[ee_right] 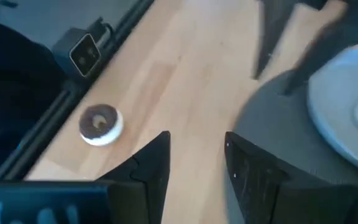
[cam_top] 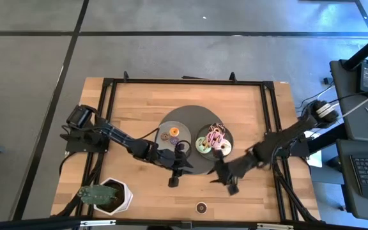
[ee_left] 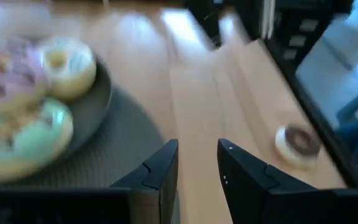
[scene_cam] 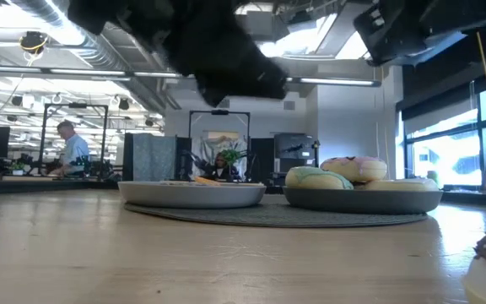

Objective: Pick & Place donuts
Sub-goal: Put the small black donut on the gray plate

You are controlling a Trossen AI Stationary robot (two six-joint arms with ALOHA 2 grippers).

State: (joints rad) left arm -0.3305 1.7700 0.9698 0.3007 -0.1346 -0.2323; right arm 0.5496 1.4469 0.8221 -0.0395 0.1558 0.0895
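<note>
— Looking straight down first: what have you got?

— My left gripper (cam_top: 174,174) hangs over the near edge of the round dark mat (cam_top: 190,115), and my right gripper (cam_top: 225,180) is just off that mat's near right edge, over bare table (cam_top: 133,102). On the mat sit two grey plates. The left plate (cam_top: 166,151) carries the mini donuts: an orange one (cam_top: 174,132), a brown one (cam_top: 165,136) and a purple one (cam_top: 174,140). The right plate (cam_top: 227,137) holds the green donut (cam_top: 204,145), the pink donut (cam_top: 214,134) and the cream donut (cam_top: 222,147), crowded together. One chocolate donut (cam_top: 201,207) lies alone near the table's front edge, well apart from both plates. A white pot with a plant (cam_top: 107,195) stands at the front left corner.

— And at table height?

— Both plates show side by side on the mat, the green and pink donuts heaped on the right-hand one. My arms are only dark shapes overhead. A person (scene_cam: 72,150) sits far back in the room.

— Left wrist?

— My fingers (ee_left: 160,177) stand a little apart, nothing between them. The chocolate donut shows beyond, by the table's edge.

— Right wrist?

— Fingers (ee_right: 247,168) spread too, empty. Same chocolate donut ahead on the wood.
</note>
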